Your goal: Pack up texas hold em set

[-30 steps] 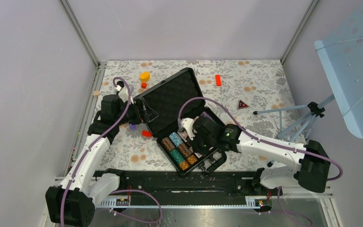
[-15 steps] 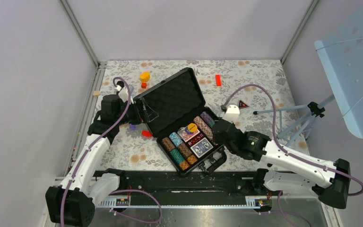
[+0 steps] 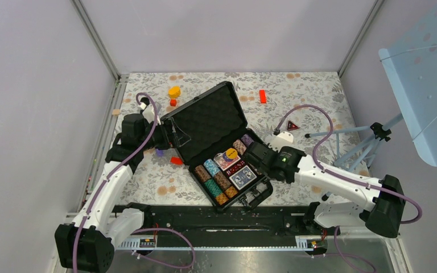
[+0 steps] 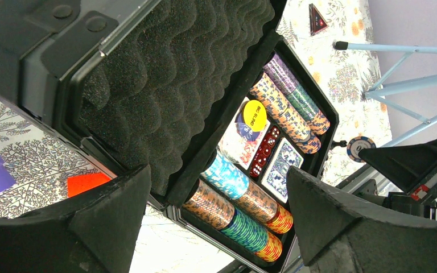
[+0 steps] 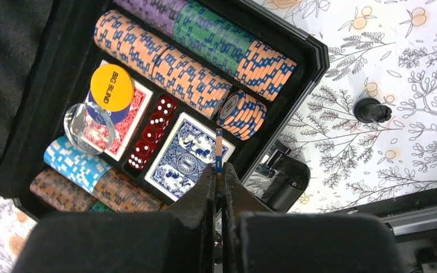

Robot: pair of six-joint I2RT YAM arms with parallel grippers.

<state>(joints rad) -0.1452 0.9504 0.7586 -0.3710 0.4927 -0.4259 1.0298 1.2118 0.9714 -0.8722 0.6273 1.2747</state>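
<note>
- Case (image 3: 205, 122) lies open between the grippers, chip rows (image 5: 170, 62) and cards (image 5: 185, 156) seated.
- Right gripper (image 5: 218, 170) pinches what looks like a loose chip (image 5: 219, 149); next, slot it into a row.
- Left gripper (image 4: 216, 193) gapes beside the lid (image 4: 165, 85).

hard case (image 3: 205, 122): one, lid open
long chip rows (image 4: 296, 94) (image 4: 281, 111) (image 4: 250, 196) (image 4: 236, 224): four, all in the case
card decks: two, a blue-backed deck (image 5: 188, 156) and a red-backed deck (image 5: 122, 122)
red dice (image 5: 151, 135): five, in one line
yellow Big Blind button (image 5: 112, 86): one
clear round disc (image 5: 85, 129): one
loose chip (image 4: 359, 149): one, outside the case
red blocks (image 3: 262, 96) (image 3: 173, 102) (image 3: 176, 160): three
yellow block (image 3: 174, 91): one
purple piece (image 3: 159, 152): one, partly hidden
black-and-red triangle (image 3: 292, 125): one
light-blue tripod (image 3: 353, 142): one
</note>
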